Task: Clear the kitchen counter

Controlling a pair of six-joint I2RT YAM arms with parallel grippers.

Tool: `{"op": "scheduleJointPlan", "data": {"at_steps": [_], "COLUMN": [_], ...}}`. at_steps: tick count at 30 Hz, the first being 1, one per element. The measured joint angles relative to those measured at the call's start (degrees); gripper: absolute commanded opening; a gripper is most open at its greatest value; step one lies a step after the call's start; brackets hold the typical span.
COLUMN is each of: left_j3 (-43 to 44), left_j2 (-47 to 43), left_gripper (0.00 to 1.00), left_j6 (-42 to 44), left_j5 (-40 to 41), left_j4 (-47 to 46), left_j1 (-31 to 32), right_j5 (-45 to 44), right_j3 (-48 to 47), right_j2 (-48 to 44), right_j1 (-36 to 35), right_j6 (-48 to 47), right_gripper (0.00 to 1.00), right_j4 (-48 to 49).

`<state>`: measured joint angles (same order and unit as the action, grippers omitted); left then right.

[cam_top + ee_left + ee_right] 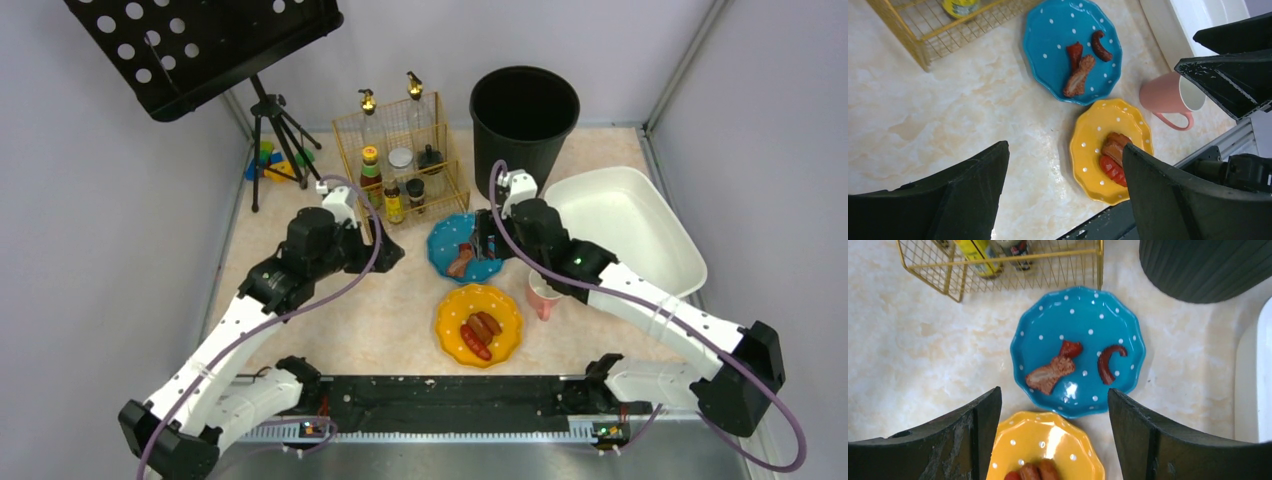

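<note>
Grey walls box in a peach, marble-patterned tabletop (330,310) that carries everything here. Along its far edge stand a gold wire rack (400,125) of bottles (371,165) and a black bin (524,110). A white tub (620,225) sits at the right, and a black perforated stand (200,45) on a tripod (275,130) looms over the far left corner. Mid-tabletop, a blue plate (1083,315) holds a browned strip of meat (1050,374), a red scrap (1070,347) touching it, and a curved sausage (1109,362) apart to the right. Just nearer lies a yellow plate (1088,150) with sausages (1113,155), its rim close to the blue one. A pink mug (1168,95) sits just beside the yellow plate on the tub side, partly under the right arm (640,300). Right fingers (948,440) hang spread wide above the blue plate, gripping nothing. Left fingers (973,190) are likewise spread and hold nothing, above open tabletop in front of the rack, left of both plates.
</note>
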<state>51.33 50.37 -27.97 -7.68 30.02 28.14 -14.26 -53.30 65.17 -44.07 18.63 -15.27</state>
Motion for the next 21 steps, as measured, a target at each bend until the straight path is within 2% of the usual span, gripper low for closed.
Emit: {"op": "scheduleJointPlan", "data": {"at_steps": [6, 15, 21], "left_j3": [-4.26, -8.66, -13.57], "left_j2": [4.61, 11.34, 14.27], "left_gripper": [0.87, 0.86, 0.83], "left_j6": [-5.27, -11.23, -15.52], "left_j5": [1.70, 3.48, 3.28], "left_j4": [-3.26, -6.99, -10.62], "left_j1": [6.29, 16.98, 22.53], "right_j5": [2.43, 7.67, 8.96], "right_j3": [3.34, 11.76, 14.43], "right_j2": [-1.75, -11.65, -14.69], "right_j1": [0.00, -1.11, -6.23], "right_j6": [1.42, 6.12, 9.90], "right_gripper": [0.75, 0.72, 0.70], "right_j4": [-3.78, -5.99, -8.63]}}
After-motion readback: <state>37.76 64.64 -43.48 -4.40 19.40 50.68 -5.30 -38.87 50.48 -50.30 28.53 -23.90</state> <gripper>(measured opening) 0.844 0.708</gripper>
